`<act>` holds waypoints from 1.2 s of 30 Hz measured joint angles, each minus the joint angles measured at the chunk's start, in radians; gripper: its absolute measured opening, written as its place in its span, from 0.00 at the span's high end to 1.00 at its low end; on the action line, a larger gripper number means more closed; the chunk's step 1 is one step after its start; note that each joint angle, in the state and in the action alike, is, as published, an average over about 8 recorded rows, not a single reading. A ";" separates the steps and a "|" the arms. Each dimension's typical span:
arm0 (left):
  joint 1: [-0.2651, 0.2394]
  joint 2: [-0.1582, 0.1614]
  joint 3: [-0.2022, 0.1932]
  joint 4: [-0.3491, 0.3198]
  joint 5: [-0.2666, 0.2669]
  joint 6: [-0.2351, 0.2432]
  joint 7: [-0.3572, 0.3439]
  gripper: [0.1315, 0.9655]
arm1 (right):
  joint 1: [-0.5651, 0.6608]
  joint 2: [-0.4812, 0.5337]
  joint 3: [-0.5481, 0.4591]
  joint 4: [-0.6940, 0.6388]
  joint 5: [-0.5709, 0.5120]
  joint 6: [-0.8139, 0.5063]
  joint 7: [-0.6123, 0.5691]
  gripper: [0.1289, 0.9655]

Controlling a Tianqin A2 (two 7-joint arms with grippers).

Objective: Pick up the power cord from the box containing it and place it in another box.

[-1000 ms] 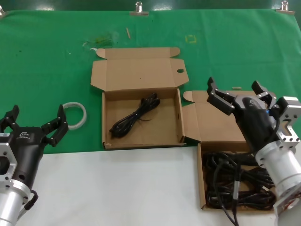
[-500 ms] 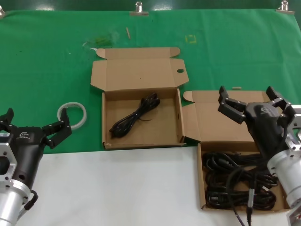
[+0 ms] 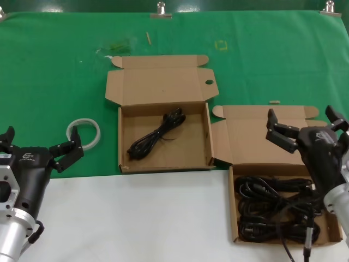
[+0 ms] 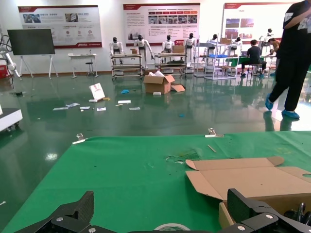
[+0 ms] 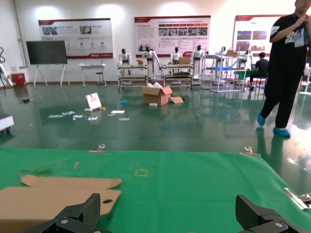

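A slim black power cord hank point(image 3: 158, 134) lies diagonally in the centre cardboard box point(image 3: 124, 142), whose lid point(image 3: 161, 84) stands open. A second open box point(image 3: 233, 207) at the right holds several tangled black cords point(image 3: 272, 210). My right gripper point(image 3: 301, 113) is open and empty, above that box's lid, apart from the cords. My left gripper point(image 3: 39, 143) is open and empty at the left, well clear of both boxes. The left wrist view shows its gripper point(image 4: 163, 204) open, and the right wrist view shows its gripper point(image 5: 169, 204) open over green cloth.
A white tape ring point(image 3: 84, 132) lies on the green cloth point(image 3: 54, 71) beside my left gripper. The table's front part is white point(image 3: 136, 218). Metal clips point(image 3: 161, 8) hold the cloth at the far edge. A person point(image 5: 286, 68) stands beyond the table.
My right gripper has drawn back to the right and toward me, away from the centre box, open and empty throughout. My left gripper has opened wider.
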 joint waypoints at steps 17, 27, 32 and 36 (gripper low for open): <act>0.000 0.000 0.000 0.000 0.000 0.000 0.000 0.00 | -0.033 0.012 0.023 0.021 -0.064 0.006 0.010 0.00; 0.000 0.000 0.000 0.000 0.000 0.000 0.000 0.00 | -0.033 0.012 0.023 0.021 -0.064 0.006 0.010 0.00; 0.000 0.000 0.000 0.000 0.000 0.000 0.000 0.00 | -0.033 0.012 0.023 0.021 -0.064 0.006 0.010 0.00; 0.000 0.000 0.000 0.000 0.000 0.000 0.000 0.00 | -0.033 0.012 0.023 0.021 -0.064 0.006 0.010 0.00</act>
